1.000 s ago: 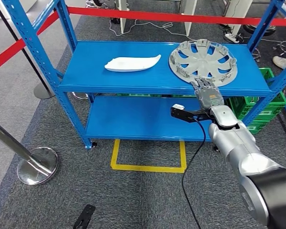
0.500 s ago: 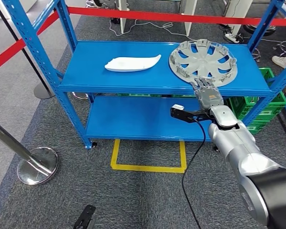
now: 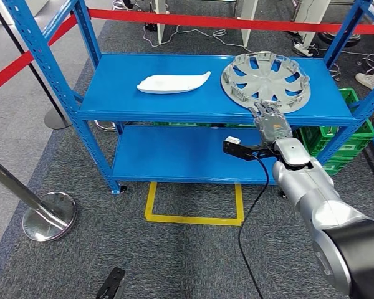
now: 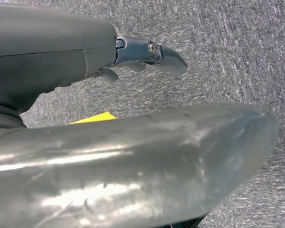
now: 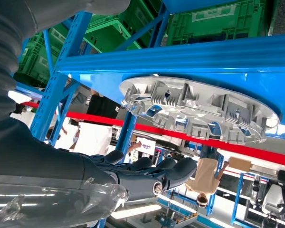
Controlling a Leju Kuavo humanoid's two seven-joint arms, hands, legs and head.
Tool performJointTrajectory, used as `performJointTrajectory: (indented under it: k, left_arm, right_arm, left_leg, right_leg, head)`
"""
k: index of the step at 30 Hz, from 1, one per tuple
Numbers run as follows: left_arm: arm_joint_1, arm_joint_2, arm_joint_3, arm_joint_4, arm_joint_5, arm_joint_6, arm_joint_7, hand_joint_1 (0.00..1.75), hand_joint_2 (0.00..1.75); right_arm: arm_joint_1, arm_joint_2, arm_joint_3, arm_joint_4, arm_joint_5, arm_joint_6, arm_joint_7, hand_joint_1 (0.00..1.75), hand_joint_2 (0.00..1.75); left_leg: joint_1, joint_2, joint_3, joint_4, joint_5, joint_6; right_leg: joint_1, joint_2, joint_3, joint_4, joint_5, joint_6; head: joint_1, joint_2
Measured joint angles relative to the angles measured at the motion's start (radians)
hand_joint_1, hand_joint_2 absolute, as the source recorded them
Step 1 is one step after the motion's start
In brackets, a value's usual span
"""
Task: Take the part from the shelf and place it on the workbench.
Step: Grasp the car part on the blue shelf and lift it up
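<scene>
A grey wheel cover (image 3: pixel 266 80) lies flat at the right end of the blue shelf's top board (image 3: pixel 128 103). A white curved part (image 3: pixel 173 82) lies near the board's middle. My right hand (image 3: pixel 271 121) is at the board's front edge, its fingers stretched flat toward the near rim of the wheel cover. In the right wrist view the wheel cover (image 5: pixel 202 111) stands apart from the fingers (image 5: pixel 159 171), which hold nothing. My left hand (image 4: pixel 144 52) hangs over grey carpet with nothing in it, one finger sticking straight out.
Green crates (image 3: pixel 350 134) sit behind the shelf at the lower right. Red barrier tape (image 3: pixel 222 23) runs behind the shelf, and a stanchion base (image 3: pixel 48 215) stands at the left. A yellow square (image 3: pixel 194 218) marks the floor. People stand in the background (image 5: pixel 205 173).
</scene>
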Motion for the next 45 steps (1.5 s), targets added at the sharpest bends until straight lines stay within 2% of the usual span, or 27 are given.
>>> performJointTrajectory:
  k: [45]
  left_arm:
    - [-0.001, -0.001, 0.001, 0.0, -0.018, -0.005, 0.009, 0.0, 0.0]
  right_arm:
    - [0.0, 0.0, 0.0, 0.0, -0.006, 0.004, 0.0, 0.0, 1.75]
  left_leg:
    - [0.0, 0.0, 0.0, 0.0, 0.0, 0.0]
  right_leg:
    - [0.0, 0.0, 0.0, 0.0, 0.0, 0.0]
  head:
    - [0.0, 0.0]
